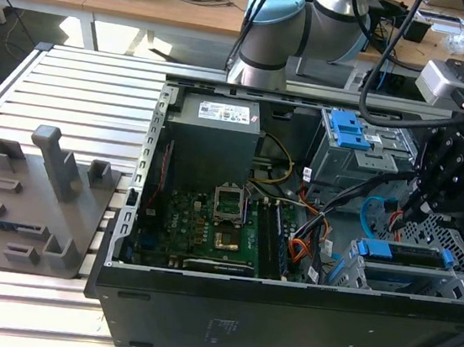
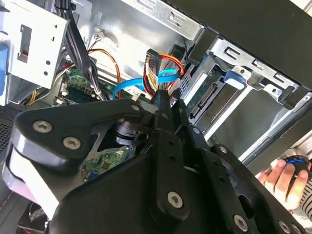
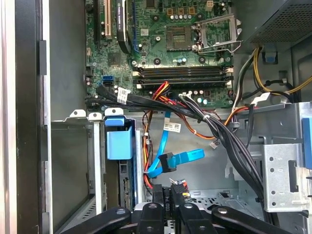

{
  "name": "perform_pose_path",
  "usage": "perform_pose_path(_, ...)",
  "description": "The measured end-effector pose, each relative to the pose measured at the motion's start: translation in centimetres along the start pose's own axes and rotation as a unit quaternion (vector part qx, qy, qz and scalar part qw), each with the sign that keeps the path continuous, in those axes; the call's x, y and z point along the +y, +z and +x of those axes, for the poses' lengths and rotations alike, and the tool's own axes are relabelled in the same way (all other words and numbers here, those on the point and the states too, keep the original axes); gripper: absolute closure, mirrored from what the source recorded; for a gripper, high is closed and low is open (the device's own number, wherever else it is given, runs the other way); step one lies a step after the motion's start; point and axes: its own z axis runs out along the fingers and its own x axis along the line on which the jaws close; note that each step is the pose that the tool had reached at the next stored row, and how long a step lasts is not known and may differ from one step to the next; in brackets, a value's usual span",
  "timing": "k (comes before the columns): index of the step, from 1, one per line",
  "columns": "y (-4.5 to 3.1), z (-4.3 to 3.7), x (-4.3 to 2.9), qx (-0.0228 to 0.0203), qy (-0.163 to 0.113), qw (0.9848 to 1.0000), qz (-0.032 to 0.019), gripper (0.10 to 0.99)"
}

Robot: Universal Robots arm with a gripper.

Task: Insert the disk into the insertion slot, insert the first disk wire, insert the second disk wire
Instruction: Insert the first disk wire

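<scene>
The disk (image 1: 404, 253) lies in its blue carrier (image 3: 118, 144) inside the insertion slot (image 1: 463, 242), the perforated cage at the case's front corner on the exterior view's right. Its connector edge (image 2: 205, 97) faces the open interior. My gripper (image 1: 417, 215) hangs just behind the slot. In both wrist views its fingertips (image 3: 159, 194) are pinched on the small dark plug (image 3: 179, 186) of the first disk wire (image 2: 164, 63), an orange, red and dark bundle. The second disk wire (image 3: 176, 158), a light-blue flat loop, hangs free right beside the gripper (image 2: 168, 100).
A thick black cable bundle (image 3: 219, 131) crosses above the drive bay. A taller grey cage with a blue latch (image 1: 351, 133) stands behind the gripper; the power supply (image 1: 216, 133) and motherboard (image 1: 209, 221) fill the case. A grey fixture (image 1: 38, 200) sits outside the case. A person's hand (image 2: 285, 175) rests outside the case.
</scene>
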Motion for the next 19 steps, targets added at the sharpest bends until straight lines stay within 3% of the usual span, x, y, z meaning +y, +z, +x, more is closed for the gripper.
perform_pose_path(9, 0.01, 0.05, -0.01, 0.0024, 0.0, 1.0, 0.0001, 0.902)
perform_pose_path(19, 0.06, 1.92, -0.09, 0.0024, 0.0, 1.0, 0.0001, 0.902)
